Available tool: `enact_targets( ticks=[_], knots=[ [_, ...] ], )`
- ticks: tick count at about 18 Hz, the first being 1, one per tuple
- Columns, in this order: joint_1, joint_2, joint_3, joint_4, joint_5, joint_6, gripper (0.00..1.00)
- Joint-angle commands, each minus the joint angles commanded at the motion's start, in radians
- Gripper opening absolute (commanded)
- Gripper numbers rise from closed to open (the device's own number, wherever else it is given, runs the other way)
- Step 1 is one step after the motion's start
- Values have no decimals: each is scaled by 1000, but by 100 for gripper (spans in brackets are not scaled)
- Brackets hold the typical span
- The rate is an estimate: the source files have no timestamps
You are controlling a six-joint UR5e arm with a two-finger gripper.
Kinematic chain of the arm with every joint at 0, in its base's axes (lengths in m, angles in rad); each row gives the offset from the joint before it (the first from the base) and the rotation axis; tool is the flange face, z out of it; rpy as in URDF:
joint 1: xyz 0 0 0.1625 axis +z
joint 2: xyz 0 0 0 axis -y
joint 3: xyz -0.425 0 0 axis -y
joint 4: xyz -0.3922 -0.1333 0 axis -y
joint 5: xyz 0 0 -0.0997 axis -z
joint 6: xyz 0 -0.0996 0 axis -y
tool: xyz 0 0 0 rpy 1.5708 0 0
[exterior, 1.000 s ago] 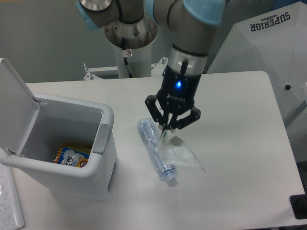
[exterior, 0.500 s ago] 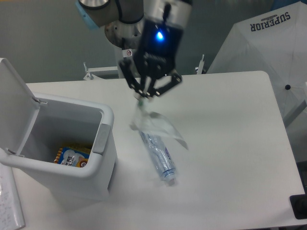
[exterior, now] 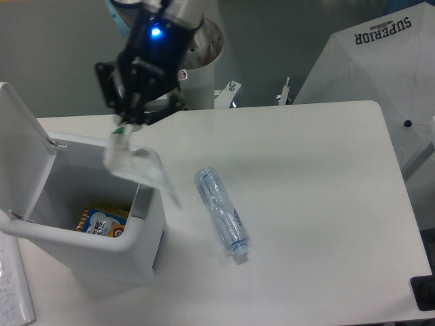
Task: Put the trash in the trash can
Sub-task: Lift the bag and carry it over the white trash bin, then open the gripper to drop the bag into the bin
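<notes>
The trash can (exterior: pixel 88 234) is standing open, its lid (exterior: pixel 20 146) tilting up on the left, a colourful packet (exterior: pixel 102 221) lying inside. The wrapper (exterior: pixel 136 166) is hanging over its right rim. Right of the trash can, the bottle (exterior: pixel 222 214) is lying on the surface (exterior: pixel 319 204).

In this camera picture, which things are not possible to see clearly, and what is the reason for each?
- Fingertips of the gripper: motion blur hides exactly how they pinch the wrapper.
- Wrapper: blurred, its outline is uncertain.
- Trash can floor: the near wall hides most of it; only a colourful packet shows.
- Bottle label: too small to read.
- Lid: cut off by the left edge.
- Arm's upper part: cut off by the top edge.
</notes>
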Motion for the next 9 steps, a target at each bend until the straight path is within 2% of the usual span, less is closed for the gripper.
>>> enact_targets(
  ticks=[1, 2, 3, 5, 9],
  knots=[
    [-11, -6, -3, 0, 0, -5, 3],
    [-18, -8, -11, 0, 0, -8, 12],
    [-28, -9, -14, 2, -2, -8, 27],
    [-35, -6, -26, 3, -3, -3, 89],
    [-35, 3, -45, 2, -3, -12, 99]
  ],
)
